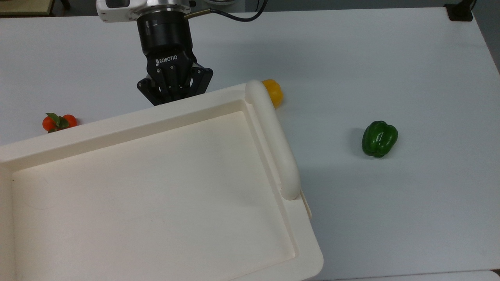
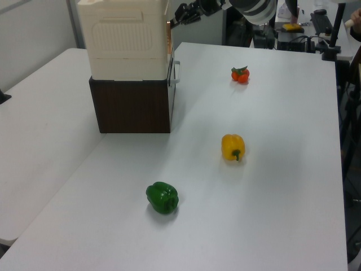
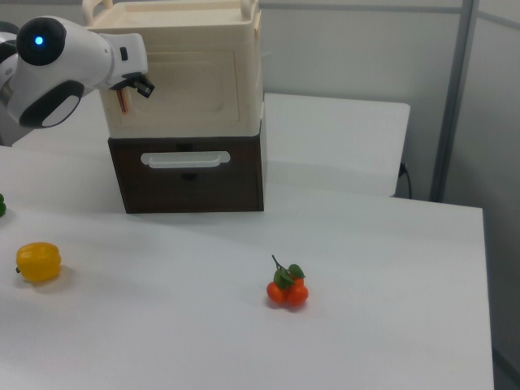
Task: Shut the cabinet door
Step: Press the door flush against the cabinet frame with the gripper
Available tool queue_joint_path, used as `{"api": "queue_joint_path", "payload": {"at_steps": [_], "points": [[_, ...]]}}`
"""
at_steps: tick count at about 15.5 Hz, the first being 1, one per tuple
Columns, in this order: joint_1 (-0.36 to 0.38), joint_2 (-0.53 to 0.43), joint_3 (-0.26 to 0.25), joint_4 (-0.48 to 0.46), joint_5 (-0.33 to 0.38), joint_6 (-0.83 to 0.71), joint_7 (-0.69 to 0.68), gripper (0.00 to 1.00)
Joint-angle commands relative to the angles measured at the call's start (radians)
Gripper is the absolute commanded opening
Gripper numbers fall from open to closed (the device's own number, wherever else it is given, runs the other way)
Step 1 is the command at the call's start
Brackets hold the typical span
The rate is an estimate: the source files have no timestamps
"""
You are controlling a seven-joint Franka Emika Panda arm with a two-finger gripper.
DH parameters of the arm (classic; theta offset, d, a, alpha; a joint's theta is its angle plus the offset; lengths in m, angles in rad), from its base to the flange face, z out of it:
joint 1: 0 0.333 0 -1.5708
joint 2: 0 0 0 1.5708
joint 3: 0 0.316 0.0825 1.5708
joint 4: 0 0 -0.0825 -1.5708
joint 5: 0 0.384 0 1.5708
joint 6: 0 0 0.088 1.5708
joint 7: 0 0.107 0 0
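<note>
The black two-finger gripper (image 1: 174,93) has its fingers drawn together on nothing, tips just beside the thin cream plastic cabinet door (image 3: 192,81). The door lies about flush with the cabinet front. In the top view, a yellow bell pepper (image 1: 274,92) sits at the gripper's three o'clock.

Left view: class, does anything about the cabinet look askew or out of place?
No, the cabinet door looks shut: its thin copper handle shows along the right edge of the cabinet in the left view, with the gripper beside it.
</note>
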Motion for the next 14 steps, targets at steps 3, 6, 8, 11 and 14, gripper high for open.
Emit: {"api": "queue_joint_path", "payload": {"at_steps": [3,6,8,11,14], "points": [[0.021,0.027,0.0,0.023,-0.015,0.077,-0.016,0.0],[0.016,-0.011,0.0,-0.012,-0.023,0.065,-0.017,0.0],[0.012,-0.062,0.0,-0.073,-0.021,0.04,-0.043,0.0],[-0.028,-0.146,-0.003,-0.147,-0.02,-0.145,-0.102,0.0],[-0.048,-0.197,-0.058,-0.149,-0.023,-0.419,-0.119,0.08]]}}
